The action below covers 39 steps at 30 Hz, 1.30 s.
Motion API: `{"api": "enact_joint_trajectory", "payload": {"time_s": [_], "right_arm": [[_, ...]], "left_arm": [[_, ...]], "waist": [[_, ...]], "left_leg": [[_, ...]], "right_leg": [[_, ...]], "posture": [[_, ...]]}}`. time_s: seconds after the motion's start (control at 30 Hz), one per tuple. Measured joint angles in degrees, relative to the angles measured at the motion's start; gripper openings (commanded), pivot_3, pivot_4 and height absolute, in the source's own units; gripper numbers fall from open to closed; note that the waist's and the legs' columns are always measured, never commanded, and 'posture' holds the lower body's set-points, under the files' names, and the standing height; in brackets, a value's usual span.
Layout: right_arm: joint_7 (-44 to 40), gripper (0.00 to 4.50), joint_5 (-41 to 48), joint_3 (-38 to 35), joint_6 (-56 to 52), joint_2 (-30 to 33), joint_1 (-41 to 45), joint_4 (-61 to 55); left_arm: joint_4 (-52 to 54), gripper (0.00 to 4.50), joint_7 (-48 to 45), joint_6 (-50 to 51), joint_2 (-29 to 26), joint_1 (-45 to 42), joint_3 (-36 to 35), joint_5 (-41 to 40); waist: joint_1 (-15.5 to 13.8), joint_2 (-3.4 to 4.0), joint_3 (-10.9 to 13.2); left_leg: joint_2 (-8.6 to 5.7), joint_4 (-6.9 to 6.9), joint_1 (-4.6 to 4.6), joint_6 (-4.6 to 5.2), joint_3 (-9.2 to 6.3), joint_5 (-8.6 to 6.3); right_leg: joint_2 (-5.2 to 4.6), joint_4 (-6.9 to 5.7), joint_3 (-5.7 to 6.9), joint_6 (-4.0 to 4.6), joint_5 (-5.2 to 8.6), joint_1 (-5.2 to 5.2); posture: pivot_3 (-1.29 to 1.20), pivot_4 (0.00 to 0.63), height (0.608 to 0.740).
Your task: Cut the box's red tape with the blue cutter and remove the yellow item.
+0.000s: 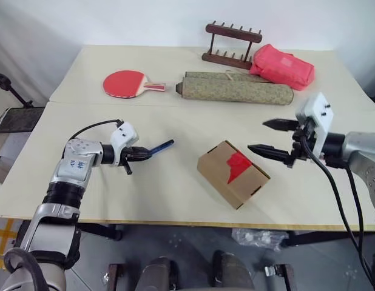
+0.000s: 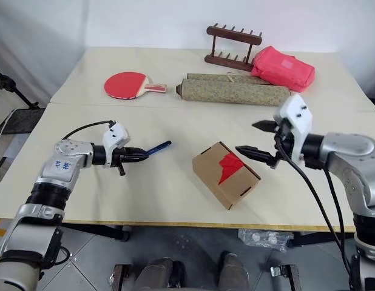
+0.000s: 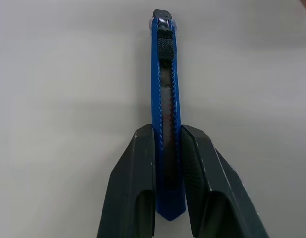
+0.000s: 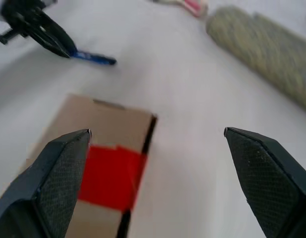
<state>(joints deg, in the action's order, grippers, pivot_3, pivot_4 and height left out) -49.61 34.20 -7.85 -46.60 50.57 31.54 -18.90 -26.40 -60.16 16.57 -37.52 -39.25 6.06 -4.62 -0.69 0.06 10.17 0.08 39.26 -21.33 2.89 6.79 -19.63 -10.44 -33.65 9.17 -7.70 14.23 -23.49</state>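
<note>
On the table's near middle lies the brown box (image 1: pixel 219 165), lid closed, with the red tape (image 1: pixel 238 166) stuck across its top. My left gripper (image 1: pixel 142 154) hovers to the box's left, shut on the blue cutter (image 1: pixel 162 146), which sticks out toward the box; in the left wrist view the cutter (image 3: pixel 165 99) sits clamped between both fingers (image 3: pixel 135 168). My right gripper (image 1: pixel 257 136) hangs open just right of the box and slightly above it, nothing between its fingers. From the right wrist, the box (image 4: pixel 113 121) and the tape (image 4: pixel 111 176) lie below the spread fingertips. The yellow item is hidden.
A red table-tennis paddle (image 1: pixel 128 82), a rolled greenish mat (image 1: pixel 236 90), a dark wooden rack (image 1: pixel 232 43) and a pink-red pouch (image 1: pixel 283 65) lie along the far half of the table. The table's front edge (image 1: pixel 175 222) runs just below the box.
</note>
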Motion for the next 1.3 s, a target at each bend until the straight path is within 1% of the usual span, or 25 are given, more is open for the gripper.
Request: {"api": "enact_joint_trajectory", "payload": {"time_s": [0.1, 0.17, 0.2, 0.27, 0.3, 0.37, 0.4, 0.43, 0.5, 0.57, 0.67, 0.7, 0.8, 1.0, 1.17, 1.3], "right_arm": [[0.7, 4.5, 1.8, 3.5, -2.4, -3.0, 4.5, -3.4], [0.9, 4.5, 2.9, 5.9, -3.6, -4.6, 6.6, -5.1], [0.5, 4.5, 2.8, 8.3, -4.0, -5.1, 8.3, -5.4], [-0.7, 4.12, 2.2, 12.4, -4.1, -5.3, 10.1, -5.9], [-1.3, 3.93, 0.3, 16.6, -4.2, -5.8, 12.2, -5.7], [-2.5, 3.27, -3.3, 24.2, -3.7, -7.5, 15.4, -5.5], [-3.0, 2.85, -5.4, 27.9, -3.0, -8.9, 16.7, -5.2], [-3.4, 2.61, -7.2, 30.9, -2.1, -10.4, 17.4, -5.0], [-4.3, 1.87, -10.3, 35.7, -0.3, -12.2, 18.6, -4.3], [-6.2, 1.11, -15.6, 41.1, 3.9, -12.9, 20.5, -1.7], [-9.3, 0.1, -21.4, 46.3, 9.1, -13.0, 20.5, 1.2], [-10.1, 0.02, -22.5, 47.0, 10.2, -13.0, 20.1, 1.2], [-12.3, 0.02, -23.7, 47.9, 12.0, -13.4, 18.7, 1.1], [-14.6, 0.02, -25.7, 47.9, 13.7, -15.5, 18.5, 1.3], [-15.7, 0.02, -28.6, 48.3, 16.1, -17.9, 18.3, 4.1], [-16.8, 0.02, -30.6, 49.1, 18.1, -19.9, 17.6, 6.2]], "left_arm": [[8.3, 0.41, -3.8, 2.0, -3.8, 6.1, -1.5, -2.8], [12.8, 0.41, -5.9, 3.6, -5.4, 9.0, -1.6, -4.3], [16.0, 0.41, -6.7, 4.0, -7.0, 11.7, -2.1, -5.1], [20.6, 0.41, -8.3, 4.6, -9.4, 15.6, -2.9, -6.3], [23.8, 0.41, -8.9, 4.9, -11.1, 18.6, -3.7, -7.1], [28.0, 0.41, -9.4, 5.6, -12.7, 22.6, -4.7, -8.3], [29.9, 0.41, -9.4, 6.0, -13.0, 24.4, -5.1, -8.8], [31.4, 0.41, -9.4, 6.2, -13.1, 25.4, -5.2, -9.0], [33.6, 0.41, -9.1, 6.9, -13.3, 27.1, -5.5, -9.5], [36.3, 0.41, -8.3, 7.2, -14.5, 29.4, -6.3, -9.7], [38.5, 0.41, -7.7, 7.3, -15.6, 31.5, -7.4, -9.7], [39.3, 0.41, -7.3, 7.0, -15.8, 32.1, -7.4, -9.6], [40.0, 0.41, -6.4, 2.3, -17.2, 33.2, -7.4, -7.5], [38.0, 0.41, -6.1, -6.3, -17.3, 31.0, -5.3, -3.8], [35.4, 0.41, -7.8, -8.5, -17.0, 27.4, -3.0, -3.4], [34.6, 0.41, -9.5, -7.2, -16.4, 26.3, -1.5, -4.4]], "waist": [[1.2, -0.02, 0.0], [1.4, -0.03, 0.0], [1.4, -0.05, 0.0], [1.5, -0.06, 0.0], [1.7, -0.05, 0.0], [2.1, -0.04, 0.0], [2.2, -0.04, 0.0], [2.1, -0.04, 0.0], [2.0, -0.04, 0.0], [2.2, -0.05, 0.0], [2.2, -0.05, 0.0], [2.2, -0.05, 0.0], [2.2, -0.05, 0.1], [2.2, -0.05, 0.1], [2.2, -0.05, 0.1], [2.3, -0.05, 0.1]], "left_leg": [[0.08, -0.05, -0.01, -0.08, 0.03, -0.05], [0.09, -0.07, -0.04, -0.09, -0.02, -0.05], [0.09, -0.07, -0.07, -0.09, -0.04, -0.05], [0.09, -0.07, -0.08, -0.07, -0.04, -0.07], [0.08, -0.07, -0.09, -0.06, -0.01, -0.08], [0.09, -0.07, -0.1, -0.06, -0.01, -0.09], [0.1, -0.07, -0.1, -0.07, -0.02, -0.1], [0.09, -0.07, -0.13, -0.07, -0.05, -0.1], [0.06, -0.07, -0.16, -0.07, -0.07, -0.1], [0.04, -0.07, -0.16, -0.05, -0.05, -0.12], [0.05, -0.07, -0.17, -0.06, -0.05, -0.16], [0.06, -0.07, -0.18, -0.08, -0.05, -0.17], [0.09, -0.07, -0.18, -0.11, -0.04, -0.19], [0.1, -0.07, -0.17, -0.11, 0.0, -0.18], [0.1, -0.07, -0.17, -0.11, 0.02, -0.19], [0.13, -0.07, -0.17, -0.12, 0.02, -0.19]], "right_leg": [[0.04, -0.04, 0.01, 0.0, 0.0, -0.12], [0.06, -0.09, 0.05, 0.01, 0.01, -0.15], [0.07, -0.09, 0.06, 0.01, 0.01, -0.17], [0.06, -0.08, 0.05, 0.01, 0.01, -0.17], [0.05, -0.04, 0.03, 0.01, 0.01, -0.18], [0.03, -0.07, 0.02, 0.03, 0.02, -0.21], [0.04, -0.09, 0.02, 0.03, 0.02, -0.22], [0.03, -0.12, 0.03, 0.04, 0.02, -0.24], [0.02, -0.13, 0.04, 0.04, 0.02, -0.25], [0.02, -0.13, 0.04, 0.03, 0.02, -0.27], [0.05, -0.13, 0.08, 0.03, 0.02, -0.29], [0.06, -0.13, 0.1, 0.03, 0.02, -0.29], [0.1, -0.11, 0.11, 0.03, 0.02, -0.29], [0.1, -0.1, 0.1, 0.03, 0.02, -0.28], [0.12, -0.13, 0.11, 0.03, 0.02, -0.3], [0.18, -0.13, 0.12, 0.03, 0.02, -0.3]], "posture": [[0.0, 0.15, 0.74], [0.0, 0.15, 0.74], [0.0, 0.15, 0.74], [0.0, 0.15, 0.74], [0.0, 0.15, 0.74], [0.0, 0.15, 0.74], [0.0, 0.15, 0.74], [0.0, 0.15, 0.74], [0.0, 0.15, 0.74], [0.0, 0.15, 0.74], [0.0, 0.15, 0.74], [0.0, 0.15, 0.74], [0.0, 0.15, 0.74], [0.0, 0.15, 0.74], [0.0, 0.15, 0.74], [0.0, 0.15, 0.74]]}}
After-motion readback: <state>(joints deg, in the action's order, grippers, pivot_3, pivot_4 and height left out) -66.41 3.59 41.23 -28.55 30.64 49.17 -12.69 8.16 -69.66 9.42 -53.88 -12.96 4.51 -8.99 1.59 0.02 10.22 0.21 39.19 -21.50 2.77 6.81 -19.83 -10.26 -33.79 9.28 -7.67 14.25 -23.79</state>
